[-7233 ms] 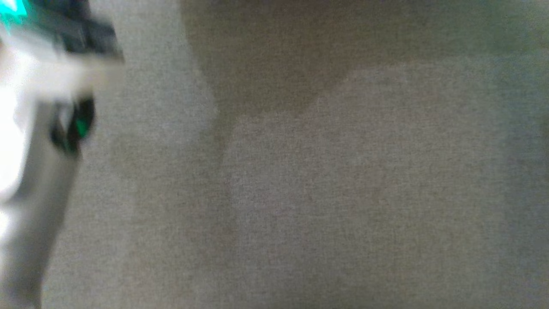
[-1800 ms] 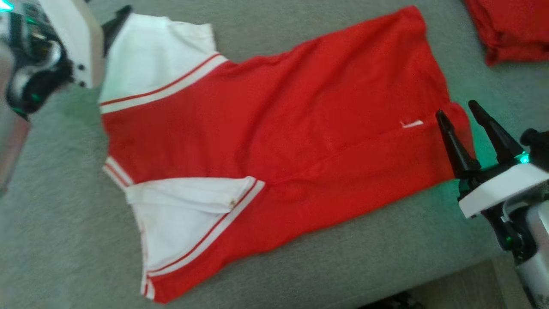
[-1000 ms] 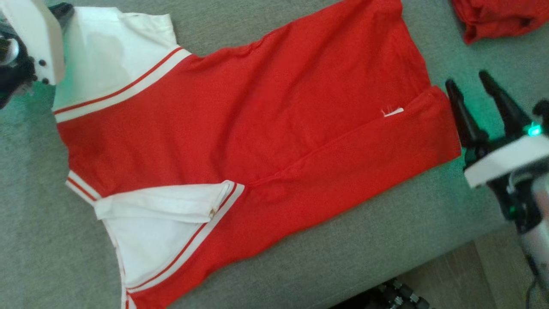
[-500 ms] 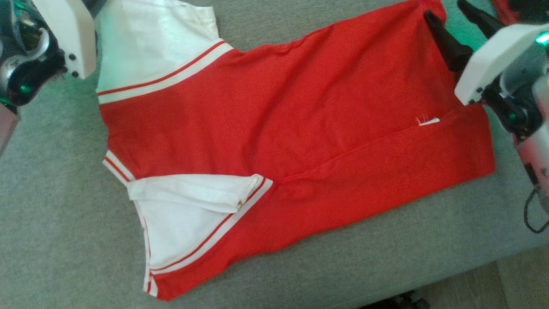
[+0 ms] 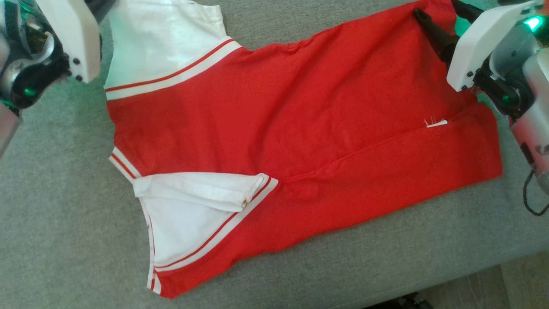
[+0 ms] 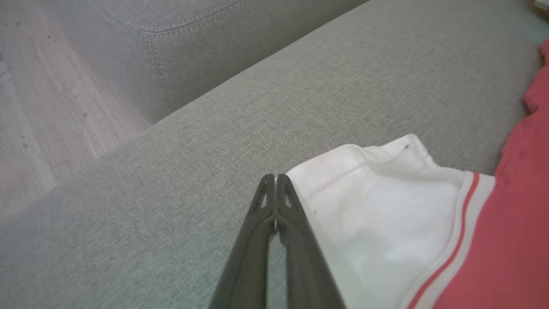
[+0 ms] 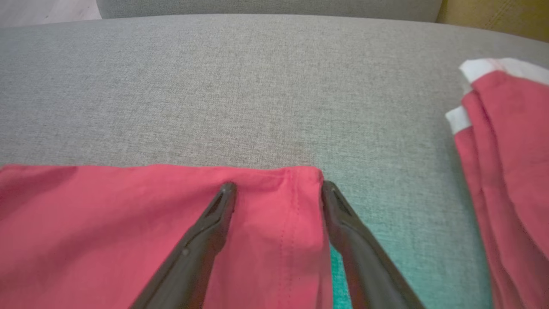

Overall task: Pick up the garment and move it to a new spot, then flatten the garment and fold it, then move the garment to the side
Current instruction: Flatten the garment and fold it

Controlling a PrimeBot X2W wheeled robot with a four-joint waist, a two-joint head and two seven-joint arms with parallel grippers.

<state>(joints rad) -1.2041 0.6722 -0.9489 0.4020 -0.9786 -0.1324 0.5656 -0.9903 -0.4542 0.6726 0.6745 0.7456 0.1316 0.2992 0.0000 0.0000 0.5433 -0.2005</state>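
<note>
Head view: a soft red knit garment point(image 5: 300, 120) with white sleeves trimmed in red stripes lies spread on a grey woven sofa cushion point(image 5: 64, 214). Its near long side is turned over along a lengthwise crease, and the nearer white sleeve point(image 5: 188, 214) is folded in. The hem end points to the robot's right, where the right gripper point(image 5: 435, 8) sits at the far hem corner. A strip of pale wooden floor point(image 5: 523, 279) shows past the cushion's front edge.

Left wrist view: the left gripper point(image 6: 274, 178) has its two dark fingers pressed together at the tips with no cloth visible between them. It rests just beside the edge of the far white sleeve point(image 6: 377, 214).

Right wrist view: the right gripper's fingers are spread apart, straddling the red hem corner point(image 7: 296, 180): one fingertip is over the cloth, the other at its edge. A second red-and-white folded cloth point(image 7: 506, 150) lies well apart to one side.

The garment looks light and limp, neither fragile nor slippery. It will likely sag and crease when lifted, and bunch if dragged over the rough weave. The best holds seem to be pinches at stitched edges, the far hem corner and the far sleeve's shoulder, lifted together so that the fold lands straight.
</note>
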